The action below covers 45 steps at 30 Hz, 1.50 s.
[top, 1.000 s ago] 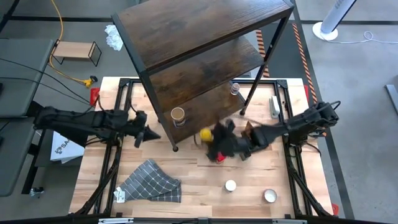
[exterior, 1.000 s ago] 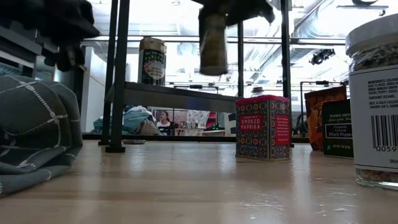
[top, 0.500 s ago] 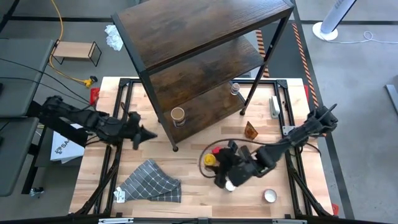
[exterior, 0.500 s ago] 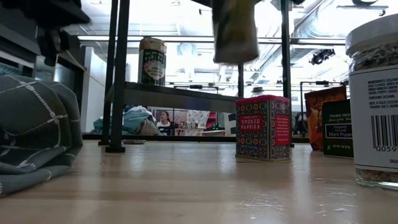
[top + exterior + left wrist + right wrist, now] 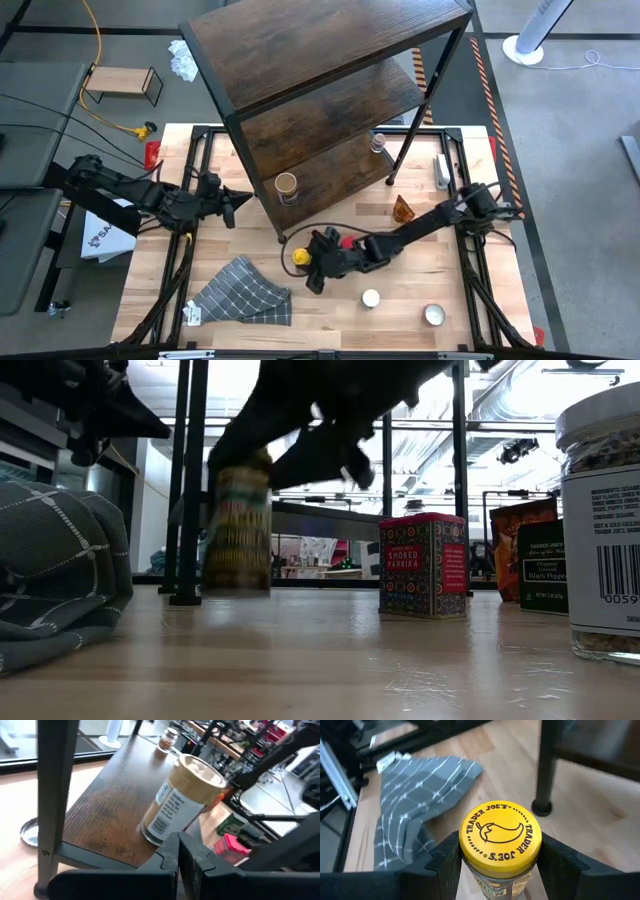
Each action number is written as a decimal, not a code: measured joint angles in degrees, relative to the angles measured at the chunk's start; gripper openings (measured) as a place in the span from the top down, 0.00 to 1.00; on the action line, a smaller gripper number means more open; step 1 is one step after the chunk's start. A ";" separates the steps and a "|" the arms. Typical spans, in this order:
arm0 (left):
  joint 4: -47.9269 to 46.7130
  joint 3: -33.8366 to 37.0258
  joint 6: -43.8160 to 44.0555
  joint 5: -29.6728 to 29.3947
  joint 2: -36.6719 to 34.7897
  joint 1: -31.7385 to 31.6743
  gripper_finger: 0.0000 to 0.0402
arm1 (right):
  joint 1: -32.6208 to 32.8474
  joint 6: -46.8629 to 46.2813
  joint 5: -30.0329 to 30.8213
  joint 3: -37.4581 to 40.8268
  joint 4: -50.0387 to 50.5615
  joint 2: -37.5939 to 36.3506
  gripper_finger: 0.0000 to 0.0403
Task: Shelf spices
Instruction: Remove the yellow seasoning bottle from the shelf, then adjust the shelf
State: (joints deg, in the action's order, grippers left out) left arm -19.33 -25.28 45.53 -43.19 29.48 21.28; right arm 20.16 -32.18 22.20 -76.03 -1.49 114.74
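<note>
We are seeing a yellow lid (image 5: 500, 835) with a dark pepper drawing between the black claw (image 5: 500, 865) fingers. Beyond the claw, a grey cloth (image 5: 417, 795) is showing thin white checks. In the low view, the tin (image 5: 423, 565) is showing red with a patterned label.

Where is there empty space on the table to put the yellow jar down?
Bare wood lies between the grey checked cloth and the white-lidded jar, just below the right gripper holding the yellow-lidded jar. More lies at the table's left edge, above the cloth. It is crowded on the right, around the red tin, the brown packet and the other jars.
</note>
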 joint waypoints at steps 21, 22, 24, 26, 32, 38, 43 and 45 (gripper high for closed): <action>10.23 -0.58 2.81 19.11 -2.48 6.69 1.00 | -1.26 -4.22 2.82 -0.20 30.44 -21.32 0.22; 10.05 -0.91 4.36 19.64 -0.45 8.20 1.00 | -0.44 -5.97 4.84 -0.18 33.21 -22.72 0.23; 11.39 -2.13 7.26 20.47 3.68 10.72 1.00 | 1.28 -10.58 10.86 -0.07 39.07 -24.64 0.24; 15.03 -3.62 9.16 20.20 7.68 12.71 1.00 | 2.44 -16.58 17.78 -0.08 44.39 -26.63 0.24; 23.89 -8.78 14.49 4.99 18.86 15.21 1.00 | 2.38 -36.62 31.67 0.00 53.76 -27.72 0.24; 23.30 -10.86 22.18 9.95 27.71 14.62 1.00 | 1.99 -38.24 41.74 -0.07 53.62 -27.74 0.28; 23.48 -11.89 24.14 4.25 30.26 13.10 1.00 | 1.23 -37.88 44.27 -0.07 53.61 -27.76 0.46; 23.50 -11.93 24.30 0.76 30.07 12.10 1.00 | 1.20 -37.88 43.97 -0.07 53.60 -27.76 0.59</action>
State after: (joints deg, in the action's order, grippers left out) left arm 4.17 -37.21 69.84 -42.43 59.55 33.37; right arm 21.37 -70.06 66.17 -76.09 52.10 86.98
